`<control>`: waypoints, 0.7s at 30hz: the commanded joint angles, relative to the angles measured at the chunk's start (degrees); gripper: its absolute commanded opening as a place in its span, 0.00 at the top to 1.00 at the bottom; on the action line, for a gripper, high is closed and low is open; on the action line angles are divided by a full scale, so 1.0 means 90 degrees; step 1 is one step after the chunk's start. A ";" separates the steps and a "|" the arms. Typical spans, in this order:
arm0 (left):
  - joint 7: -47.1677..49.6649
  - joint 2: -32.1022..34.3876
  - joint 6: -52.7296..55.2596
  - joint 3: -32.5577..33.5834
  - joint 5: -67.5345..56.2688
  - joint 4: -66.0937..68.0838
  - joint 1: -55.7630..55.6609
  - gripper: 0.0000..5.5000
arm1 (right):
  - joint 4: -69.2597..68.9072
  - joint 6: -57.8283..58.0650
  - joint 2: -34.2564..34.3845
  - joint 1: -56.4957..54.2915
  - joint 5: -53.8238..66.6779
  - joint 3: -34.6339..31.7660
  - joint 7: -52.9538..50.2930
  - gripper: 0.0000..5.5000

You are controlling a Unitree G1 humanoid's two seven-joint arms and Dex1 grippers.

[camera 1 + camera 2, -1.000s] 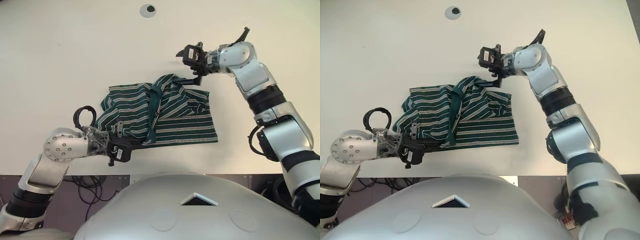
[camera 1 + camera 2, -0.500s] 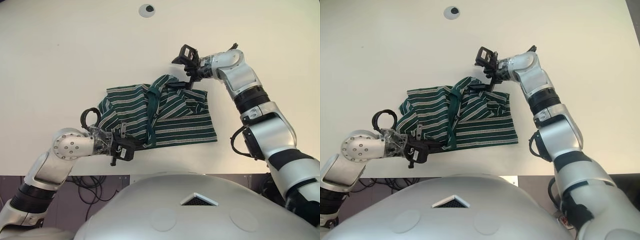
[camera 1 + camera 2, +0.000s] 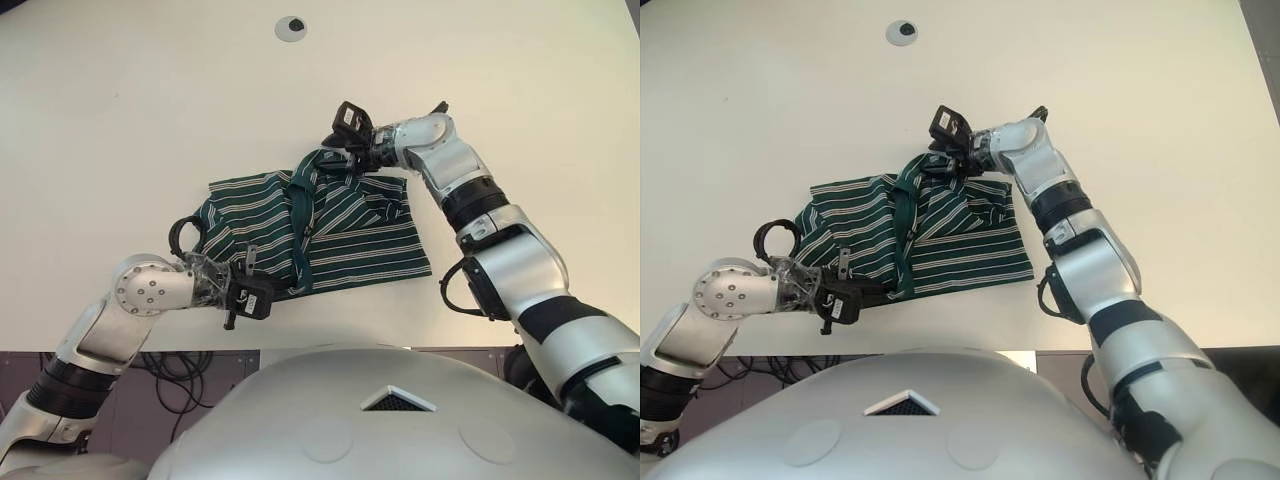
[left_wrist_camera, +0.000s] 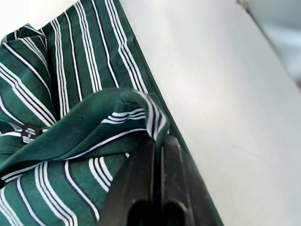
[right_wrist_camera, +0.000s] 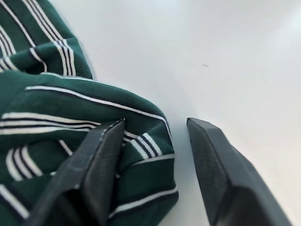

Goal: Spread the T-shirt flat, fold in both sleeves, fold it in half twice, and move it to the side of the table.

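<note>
Green-and-white striped T-shirt [image 3: 340, 230], lying rumpled and partly folded near the middle of the white tabletop [image 3: 120, 120]. The left end effector [image 4: 157, 148] is at the shirt's near-left edge, its fingers pressed together and clamped on a raised fold of the fabric. The right end effector [image 5: 155, 123] is at the shirt's far edge with its fingers apart, a bunched ridge of cloth bulging between them. A small round grey disc [image 3: 291, 27] lies at the far side of the tabletop.

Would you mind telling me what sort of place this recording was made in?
Likely a robotics lab or test bench: a plain white table with a round cable grommet, loose cables hanging under its near edge, and one green striped T-shirt on it.
</note>
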 commanded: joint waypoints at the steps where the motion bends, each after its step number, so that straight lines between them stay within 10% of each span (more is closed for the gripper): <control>1: 0.0040 0.0109 -0.0035 -0.0004 0.0002 0.0080 -0.0093 1.00 | 0.0234 0.0138 -0.0379 0.0862 -0.0777 0.0550 -0.0094 0.70; 9: 0.0094 0.0105 -0.0067 0.0052 -0.0049 0.0210 -0.0178 1.00 | -0.0188 -0.0862 -0.0654 0.1105 -0.0863 0.0547 -0.0494 0.95; 21: 0.0322 0.0079 0.0113 0.0928 -0.1205 -0.0044 -0.0042 1.00 | -0.3610 -0.0262 -0.1440 0.2533 0.1533 -0.2114 -0.0652 1.00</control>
